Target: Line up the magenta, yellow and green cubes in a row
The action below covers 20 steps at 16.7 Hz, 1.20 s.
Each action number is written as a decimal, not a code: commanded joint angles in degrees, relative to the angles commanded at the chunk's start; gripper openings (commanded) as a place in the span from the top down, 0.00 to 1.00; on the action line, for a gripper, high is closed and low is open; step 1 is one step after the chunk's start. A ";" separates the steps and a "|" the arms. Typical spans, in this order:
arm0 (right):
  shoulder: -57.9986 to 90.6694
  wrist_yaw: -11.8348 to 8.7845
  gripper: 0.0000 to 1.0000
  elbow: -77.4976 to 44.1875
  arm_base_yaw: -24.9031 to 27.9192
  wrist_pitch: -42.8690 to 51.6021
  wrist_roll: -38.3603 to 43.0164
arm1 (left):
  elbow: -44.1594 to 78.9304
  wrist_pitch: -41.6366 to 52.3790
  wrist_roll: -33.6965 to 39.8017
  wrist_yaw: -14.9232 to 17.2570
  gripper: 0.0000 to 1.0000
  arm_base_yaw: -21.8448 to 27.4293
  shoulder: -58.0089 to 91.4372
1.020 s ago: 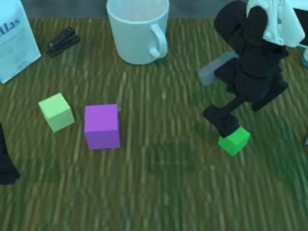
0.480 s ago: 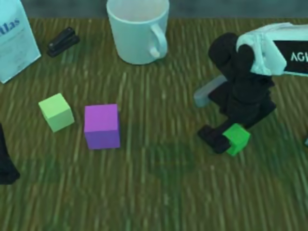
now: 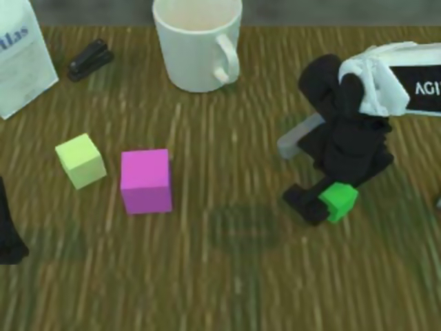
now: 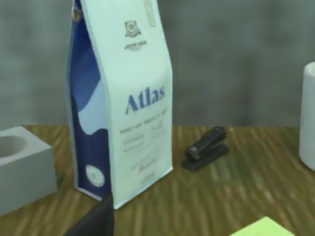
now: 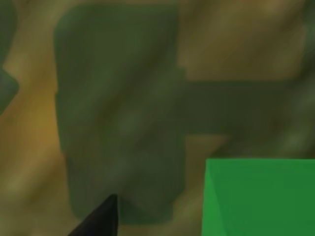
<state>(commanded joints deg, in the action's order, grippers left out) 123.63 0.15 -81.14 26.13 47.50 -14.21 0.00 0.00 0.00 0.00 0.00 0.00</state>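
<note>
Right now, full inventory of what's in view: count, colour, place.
magenta cube: 1, magenta, left of table centre
yellow cube: 1, pale yellow, just left of magenta cube
green cube: 1, vivid green, right side, beside right end effector
mug: 1, white, far edge, centre
Atlas bag: 1, white and blue, far left corner
stapler: 1, black, beside bag
grey block: 1, grey, beside bag
table: 1, wood grain
right end effector: black, beside green cube
left arm: black, parked at left edge

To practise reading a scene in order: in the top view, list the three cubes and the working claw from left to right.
yellow cube → magenta cube → right claw → green cube, which the claw is next to.
</note>
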 joint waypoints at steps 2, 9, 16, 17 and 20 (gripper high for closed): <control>0.00 0.00 0.23 0.00 0.00 0.00 0.00 | 0.00 0.00 0.00 0.00 0.00 0.00 0.00; 0.00 0.00 0.75 0.00 0.00 0.00 0.00 | 0.00 0.00 0.00 0.00 0.00 0.00 0.00; 0.00 0.00 1.00 0.00 0.00 0.00 0.00 | 0.00 0.00 0.00 0.00 0.00 0.00 0.00; 0.00 0.00 1.00 0.00 0.00 0.00 0.00 | 0.00 0.00 0.00 0.00 0.00 0.00 0.00; 0.00 0.00 1.00 0.00 0.00 0.00 0.00 | 0.00 0.00 0.00 0.00 0.00 0.00 0.00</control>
<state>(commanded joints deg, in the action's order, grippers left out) 123.63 0.15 -81.14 26.13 47.50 -14.21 0.00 0.00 0.00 0.00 0.00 0.00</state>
